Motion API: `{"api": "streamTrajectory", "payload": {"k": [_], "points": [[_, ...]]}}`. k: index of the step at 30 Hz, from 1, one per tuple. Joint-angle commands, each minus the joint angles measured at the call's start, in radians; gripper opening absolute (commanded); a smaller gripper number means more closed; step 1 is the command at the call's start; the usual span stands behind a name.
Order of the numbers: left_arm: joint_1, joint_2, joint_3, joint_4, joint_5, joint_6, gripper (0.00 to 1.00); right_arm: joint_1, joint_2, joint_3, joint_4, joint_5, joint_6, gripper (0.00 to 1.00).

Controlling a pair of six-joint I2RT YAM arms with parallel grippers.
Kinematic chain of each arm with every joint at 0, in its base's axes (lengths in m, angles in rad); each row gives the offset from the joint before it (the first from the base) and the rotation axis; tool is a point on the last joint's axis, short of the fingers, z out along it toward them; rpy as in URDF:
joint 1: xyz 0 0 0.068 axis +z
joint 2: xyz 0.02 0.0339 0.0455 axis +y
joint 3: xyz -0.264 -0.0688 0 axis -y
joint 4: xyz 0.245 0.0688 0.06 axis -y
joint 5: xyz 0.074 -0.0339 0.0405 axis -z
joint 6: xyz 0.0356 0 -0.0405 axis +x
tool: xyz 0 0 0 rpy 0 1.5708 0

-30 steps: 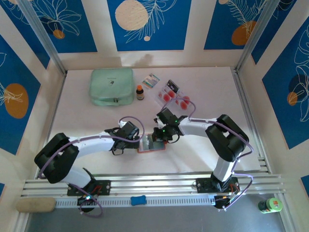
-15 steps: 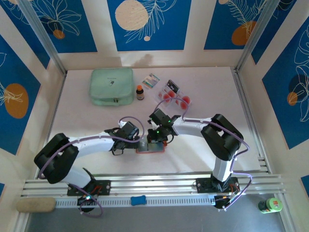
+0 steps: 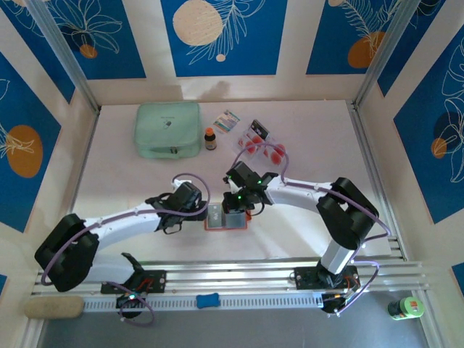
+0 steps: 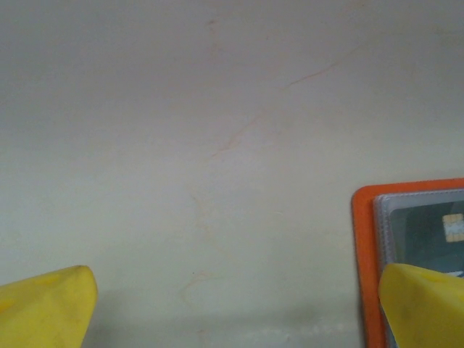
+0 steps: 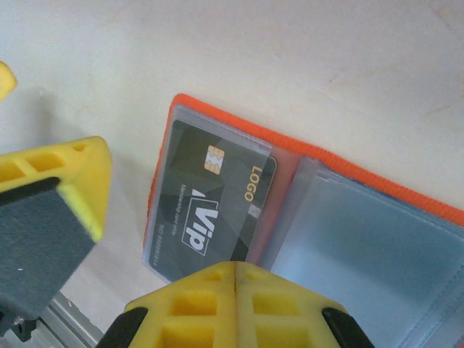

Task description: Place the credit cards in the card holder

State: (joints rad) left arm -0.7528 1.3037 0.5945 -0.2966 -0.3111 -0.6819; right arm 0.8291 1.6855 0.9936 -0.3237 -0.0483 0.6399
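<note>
The orange card holder [image 3: 227, 219] lies open on the table between both arms, its clear pockets up. A dark card [image 5: 210, 206] with a gold chip sits in its left pocket [image 5: 168, 239]. My right gripper [image 5: 235, 270] is shut, its tips just over that card's near edge; from above, the right gripper [image 3: 234, 205] hovers over the holder. My left gripper [image 4: 235, 308] is open over bare table, its right fingertip [image 4: 424, 304] above the holder's orange corner [image 4: 362, 239]. A clear plastic pack of round red items lies at the back.
A mint-green zip pouch [image 3: 168, 129] sits at the back left. Beside it stand a small brown bottle [image 3: 210, 138] and a patterned packet [image 3: 228, 121]. Aluminium rails [image 3: 232, 274] run along the near edge. Patterned walls close in the sides.
The right gripper has risen slightly and is still over the holder. The left arm has drawn back to the left, its elbow lower. Both grippers kept their state.
</note>
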Motion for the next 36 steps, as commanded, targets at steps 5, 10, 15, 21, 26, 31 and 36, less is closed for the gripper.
{"api": "streamTrajectory", "payload": {"k": [5, 10, 15, 21, 26, 31, 36], "points": [[0.010, 0.010, -0.041, -0.004, 0.022, -0.016, 1.00, 0.034, 0.030, -0.016, 0.019, -0.010, 0.026, 0.00], [0.011, 0.057, -0.033, 0.007, 0.041, -0.010, 1.00, 0.048, 0.054, -0.015, 0.025, -0.009, 0.032, 0.00], [0.011, 0.080, -0.028, 0.021, 0.047, -0.004, 1.00, 0.051, 0.052, -0.028, 0.023, 0.003, 0.035, 0.00], [0.011, 0.091, -0.026, 0.024, 0.050, 0.002, 1.00, 0.051, 0.022, -0.048, 0.019, 0.022, 0.040, 0.00], [0.011, 0.094, -0.028, 0.028, 0.054, 0.002, 1.00, 0.051, 0.026, -0.054, 0.018, 0.023, 0.040, 0.00], [0.010, 0.100, -0.024, 0.032, 0.059, 0.004, 1.00, 0.053, 0.057, -0.041, 0.028, 0.004, 0.038, 0.00], [0.011, 0.115, -0.021, 0.042, 0.075, 0.002, 1.00, 0.060, 0.079, -0.015, 0.022, -0.009, 0.032, 0.00]]}}
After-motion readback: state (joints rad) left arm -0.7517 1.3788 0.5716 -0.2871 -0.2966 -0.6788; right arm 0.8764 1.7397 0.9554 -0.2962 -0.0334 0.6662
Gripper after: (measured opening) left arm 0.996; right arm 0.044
